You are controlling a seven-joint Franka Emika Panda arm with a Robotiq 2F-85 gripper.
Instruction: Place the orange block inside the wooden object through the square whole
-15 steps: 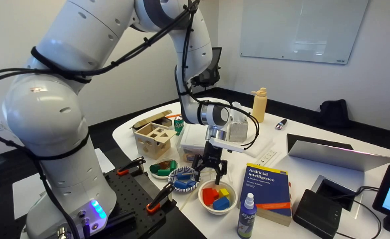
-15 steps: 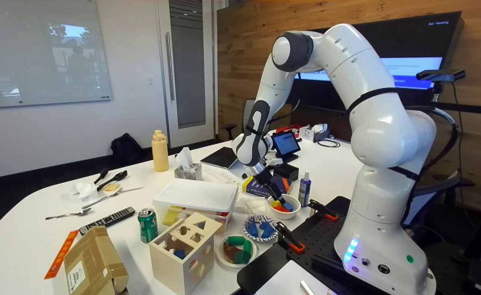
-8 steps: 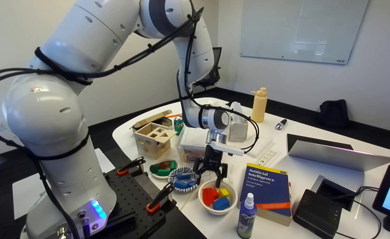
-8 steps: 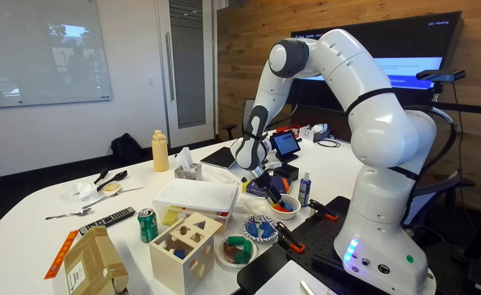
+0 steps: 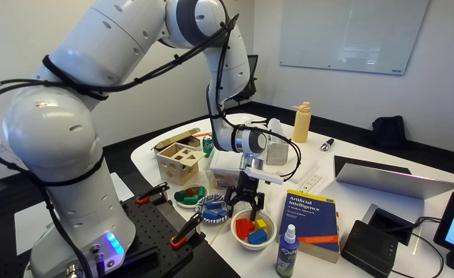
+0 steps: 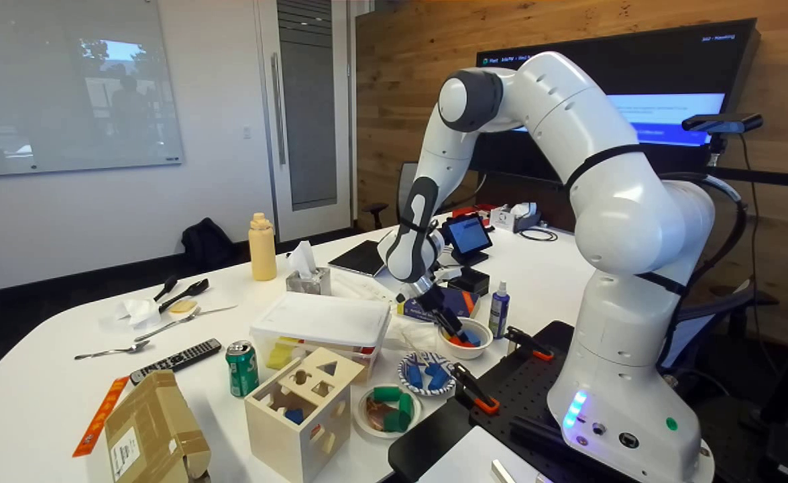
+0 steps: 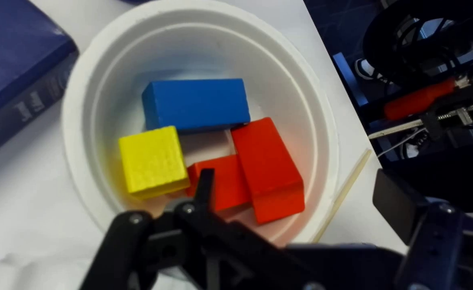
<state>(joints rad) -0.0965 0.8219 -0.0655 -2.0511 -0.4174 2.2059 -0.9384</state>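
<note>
The white bowl [image 5: 237, 240] holds the blocks; it also shows in the wrist view [image 7: 79, 133]. The small orange-red block [image 7: 228, 181] lies in it between the yellow block and a longer red block [image 7: 270, 169], touching the red one; my finger partly hides it. My gripper [image 5: 242, 217] is open and empty, low over the bowl's edge. In the wrist view, one fingertip of the gripper [image 7: 294, 173] is over the orange-red block and the other is outside the bowl. The pale wooden box [image 5: 177, 170] with shaped cutouts stands apart; its lid sits askew in an exterior view [image 6: 273, 439].
A yellow block [image 7: 153, 161] and blue block [image 7: 198, 104] share the bowl. A book [image 5: 310, 220] and spray bottle [image 5: 287, 251] stand close by. A patterned bowl [image 5: 201, 216], a green-block plate [image 6: 363, 426] and a plastic container [image 6: 320, 322] lie between bowl and box.
The arm has lowered, bringing my open gripper down closer to the white bowl. The blocks and the wooden box have not moved.
</note>
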